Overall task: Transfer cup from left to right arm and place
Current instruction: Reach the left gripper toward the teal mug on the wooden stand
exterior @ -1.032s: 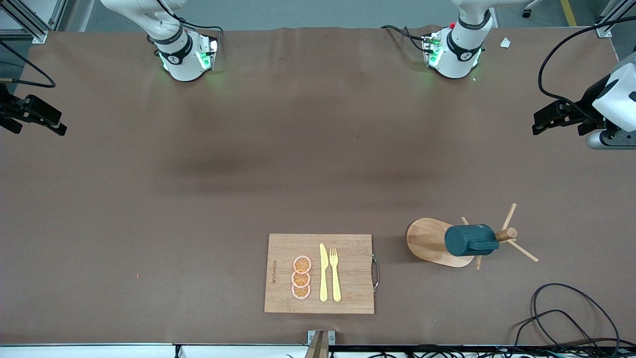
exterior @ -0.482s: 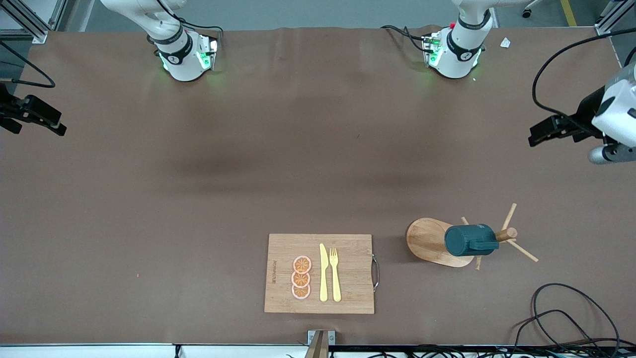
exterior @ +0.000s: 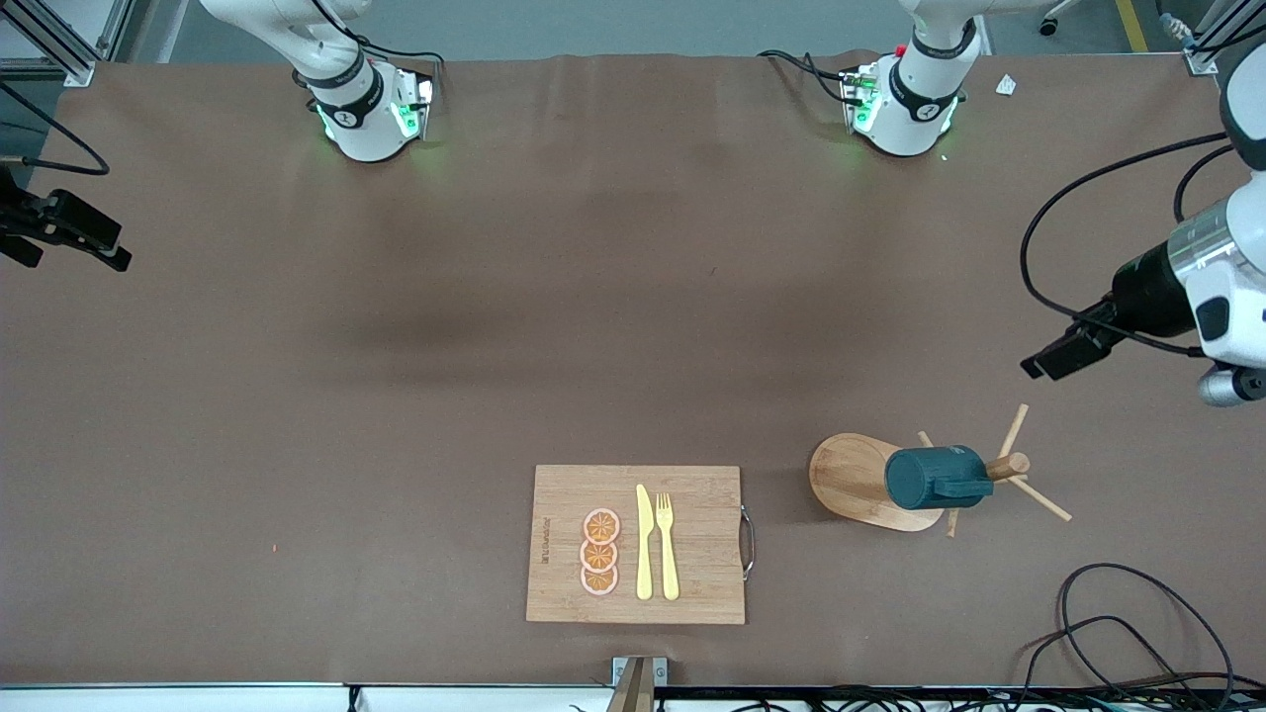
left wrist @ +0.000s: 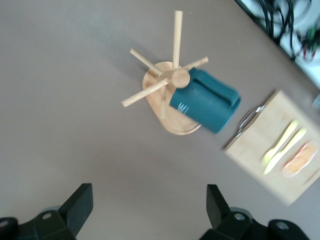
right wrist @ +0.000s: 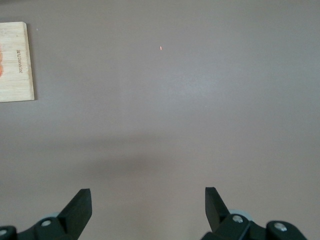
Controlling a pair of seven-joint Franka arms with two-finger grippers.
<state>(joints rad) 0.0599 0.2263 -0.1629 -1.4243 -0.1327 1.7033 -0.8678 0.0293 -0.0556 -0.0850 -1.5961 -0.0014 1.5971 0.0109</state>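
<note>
Right wrist view: right gripper (right wrist: pixel 148 212) hangs over bare brown table (right wrist: pixel 170 115), nothing between its fingers. Two dark fingertips (right wrist: pixel 80 205) show at the frame edge w/ a wide gap between them, jaws spread apart. Only a corner of the wooden cutting board (right wrist: pixel 15 62) is visible, cut off by the frame edge, well apart from the gripper; printed lettering runs along its edge and a sliver of orange shows at the cut-off side. Tiny red speck (right wrist: pixel 161 48) on the table, well apart from the board, w/ bare surface in between. Soft dark shadow band (right wrist: pixel 125 160) lies across the table between board and fingertips.
</note>
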